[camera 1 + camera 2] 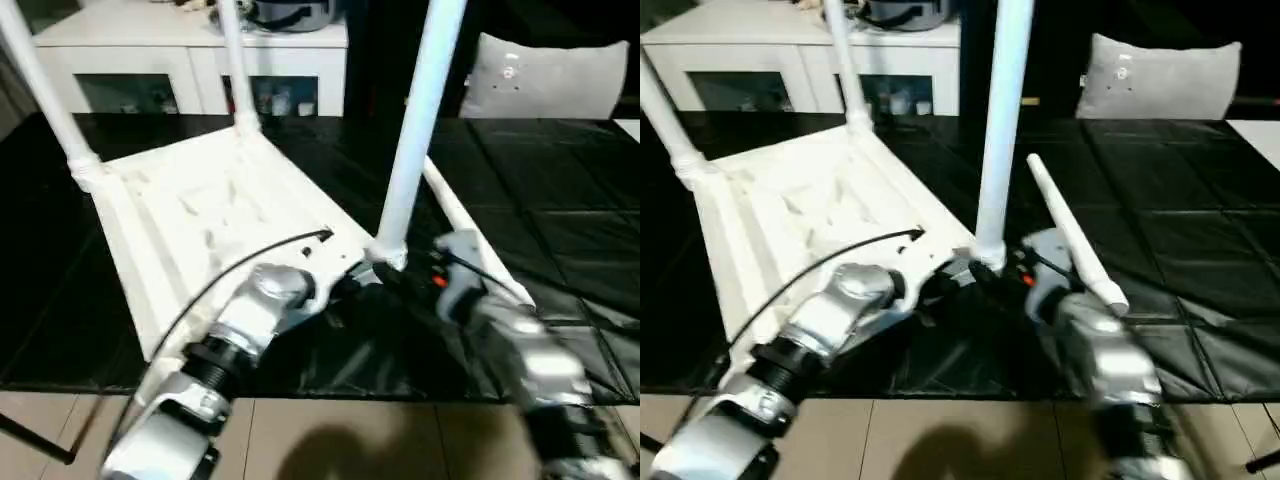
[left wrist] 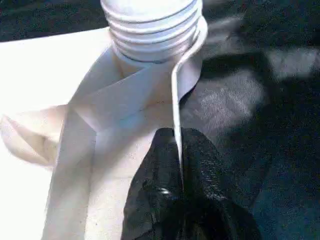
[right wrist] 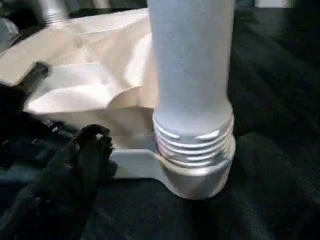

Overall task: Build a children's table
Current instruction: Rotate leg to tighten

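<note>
Upside down on the black-covered work table (image 1: pixel 560 230), the children's table (image 1: pixel 200 215) looked light, stiff and slippery; the left pincer (image 2: pixel 177 195) was clenched on its thin rim beside the part-threaded leg (image 1: pixel 415 130). The right pincer's (image 3: pixel 87 150) state was unclear; that leg's lower shaft seemed the best hold.

- The tabletop (image 1: pixel 200 215) looks like white moulded plastic, smooth and faintly glossy, with ribs.
- The near leg (image 1: pixel 420 110) is smooth white plastic tube, ridged with threads at its base.
- The work table's covering (image 1: pixel 560 230) is black, creased sheeting with a dull sheen.
- The forearms (image 1: pixel 255 315) are brushed silver metal.
- The left end effector (image 2: pixel 175 195) fingers are matt black, slightly grainy.
</note>
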### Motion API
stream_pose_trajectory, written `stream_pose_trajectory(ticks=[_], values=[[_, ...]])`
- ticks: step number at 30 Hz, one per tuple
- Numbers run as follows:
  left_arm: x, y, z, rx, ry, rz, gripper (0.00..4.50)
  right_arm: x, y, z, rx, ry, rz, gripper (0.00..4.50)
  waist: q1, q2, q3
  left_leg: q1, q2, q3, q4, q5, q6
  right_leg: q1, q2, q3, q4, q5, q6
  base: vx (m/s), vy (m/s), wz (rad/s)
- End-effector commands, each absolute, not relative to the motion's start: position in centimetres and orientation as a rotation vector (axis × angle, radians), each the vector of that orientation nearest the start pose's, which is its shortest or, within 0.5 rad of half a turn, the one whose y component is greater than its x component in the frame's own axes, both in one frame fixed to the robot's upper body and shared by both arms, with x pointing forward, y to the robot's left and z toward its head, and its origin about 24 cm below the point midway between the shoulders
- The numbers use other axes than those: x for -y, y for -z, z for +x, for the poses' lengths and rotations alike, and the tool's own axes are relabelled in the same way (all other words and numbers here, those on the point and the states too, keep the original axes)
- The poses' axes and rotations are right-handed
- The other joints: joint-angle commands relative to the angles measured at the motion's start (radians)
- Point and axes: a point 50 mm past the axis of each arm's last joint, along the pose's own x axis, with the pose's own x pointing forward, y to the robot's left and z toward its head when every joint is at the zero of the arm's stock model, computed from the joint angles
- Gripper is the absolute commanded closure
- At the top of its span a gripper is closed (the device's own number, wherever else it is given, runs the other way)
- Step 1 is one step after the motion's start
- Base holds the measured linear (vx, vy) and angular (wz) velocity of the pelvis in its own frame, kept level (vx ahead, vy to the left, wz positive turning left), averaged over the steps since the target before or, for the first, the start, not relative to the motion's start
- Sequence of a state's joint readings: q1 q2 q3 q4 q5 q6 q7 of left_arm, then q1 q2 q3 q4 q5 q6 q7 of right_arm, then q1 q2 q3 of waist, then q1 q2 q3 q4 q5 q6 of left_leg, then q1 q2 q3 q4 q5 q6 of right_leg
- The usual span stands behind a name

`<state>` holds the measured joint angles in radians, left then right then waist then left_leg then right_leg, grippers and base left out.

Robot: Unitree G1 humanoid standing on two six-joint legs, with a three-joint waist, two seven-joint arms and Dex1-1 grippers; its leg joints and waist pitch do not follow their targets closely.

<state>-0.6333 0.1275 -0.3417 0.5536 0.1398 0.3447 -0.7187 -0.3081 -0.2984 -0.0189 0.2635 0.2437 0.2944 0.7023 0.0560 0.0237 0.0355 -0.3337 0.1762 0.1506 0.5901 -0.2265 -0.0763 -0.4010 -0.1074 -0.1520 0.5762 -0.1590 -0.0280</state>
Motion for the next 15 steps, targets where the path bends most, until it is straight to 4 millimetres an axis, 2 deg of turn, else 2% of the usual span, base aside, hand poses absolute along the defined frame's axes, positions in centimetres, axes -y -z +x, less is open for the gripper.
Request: stream_pose_trajectory(ticks=[1, 5, 9, 10, 12, 14, 15], values=[[-7.4, -3.3, 32.2, -0.493, 1.049, 0.464, 4.5, 17.8, -6.6, 30.1, -0.2, -0.74, -0.005, 0.06, 0.013, -0.023, -0.051, -0.026, 0.038, -0.008, -0.069, -0.136, 0.106, 0.064, -0.06, 0.057, -0.096, -0.447, -0.042, 0.0, 0.0, 0.0], [-8.2, -3.1, 31.7, -0.5, 1.135, 0.519, 4.5, 18.6, -7.1, 30.1, -0.198, -0.792, -0.069, 0.06, 0.015, -0.02, -0.051, -0.025, 0.043, -0.008, -0.069, -0.128, 0.108, 0.062, -0.06, 0.059, -0.089, -0.402, -0.079, 0.0, 0.0, 0.0], [-9.1, -2.9, 30.8, -0.515, 1.276, 0.581, 4.5, 18.6, -7.5, 29.6, -0.22, -0.932, -0.114, 0.06, 0.019, -0.018, -0.051, -0.023, 0.05, -0.008, -0.071, -0.13, 0.112, 0.062, -0.063, 0.064, -0.079, -0.358, -0.117, 0.0, 0.0, 0.0], [-9.6, -2.9, 30.2, -0.52, 1.37, 0.611, 4.5, 18.4, -7.5, 29.2, -0.245, -1.012, -0.127, 0.06, 0.024, -0.022, -0.052, -0.022, 0.051, -0.009, -0.071, -0.125, 0.115, 0.064, -0.064, 0.064, -0.076, -0.346, -0.123, 0.0, 0.0, 0.0], [-9.8, -3.0, 29.9, -0.53, 1.407, 0.62, 4.5, 18.2, -7.4, 29.0, -0.262, -1.049, -0.129, 0.06, 0.028, -0.02, -0.052, -0.022, 0.054, -0.007, -0.07, -0.115, 0.119, 0.063, -0.065, 0.068, -0.072, -0.322, -0.138, 0.0, 0.0, 0.0], [-10.0, -3.0, 29.6, -0.548, 1.461, 0.63, 4.5, 17.9, -7.1, 28.7, -0.285, -1.103, -0.136, 0.4, 0.039, -0.02, -0.051, -0.017, 0.056, -0.005, -0.071, -0.107, 0.113, 0.06, -0.066, 0.07, -0.068, -0.307, -0.154, 0.0, 0.0, 0.0], [-10.1, -3.1, 29.5, -0.546, 1.481, 0.633, 4.5, 17.9, -7.1, 28.7, -0.288, -1.113, -0.134, 0.4, 0.042, -0.019, -0.051, -0.017, 0.057, -0.005, -0.071, -0.107, 0.109, 0.061, -0.067, 0.07, -0.068, -0.308, -0.156, 0.0, 0.0, 0.0]])
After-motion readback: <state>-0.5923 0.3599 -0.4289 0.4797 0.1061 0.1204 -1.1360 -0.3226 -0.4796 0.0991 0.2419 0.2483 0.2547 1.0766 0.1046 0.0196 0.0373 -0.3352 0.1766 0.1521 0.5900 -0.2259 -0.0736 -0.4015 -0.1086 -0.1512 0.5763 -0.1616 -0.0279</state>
